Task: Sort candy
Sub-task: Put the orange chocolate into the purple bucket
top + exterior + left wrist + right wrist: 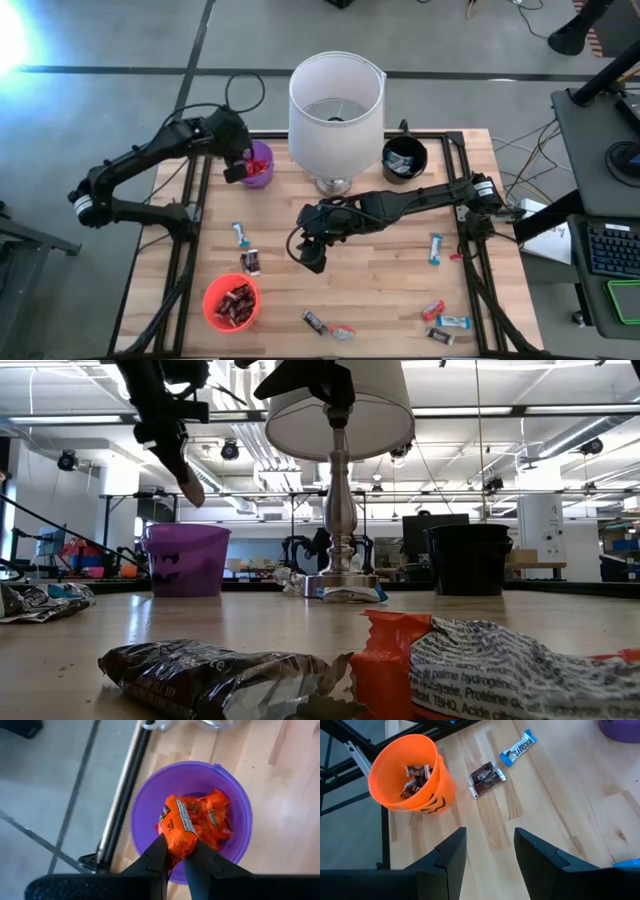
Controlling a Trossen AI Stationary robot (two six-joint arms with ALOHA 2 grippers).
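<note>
The left hand (176,854) hangs directly above the purple cup (145,805), its 2 fingers (155,857) pinched narrow on an orange-wrapped candy (177,827) whose upper end sticks out past the fingertips. Below it, inside the purple cup, lie more orange-wrapped candies (212,817). In the high view this cup (262,160) stands just beside the lamp (336,110), on the left arm's side, at the bench (390,290) edge.

The right hand (490,857) hovers over bare wood on the near side of the lamp, its 2 fingers (450,852) standing wide and holding nothing. Ahead of it, two dark brown candies lie side by side on the bench and a blue-and-white candy (519,748) lies just beyond them. Next to them stands the orange cup (425,795), with dark brown candies (415,780) inside it.

The black cup (404,158) stands just beside the lamp on the right arm's side, with blue-and-white pieces inside. Farther from the lamp, on the right arm's side, 1 blue candy (436,248) lies alone, and a small cluster of a red, a blue and a dark piece (444,322) lies near the bench's front edge. A dark piece and a red piece (328,325) lie touching at the front edge, between the orange cup and that cluster.
</note>
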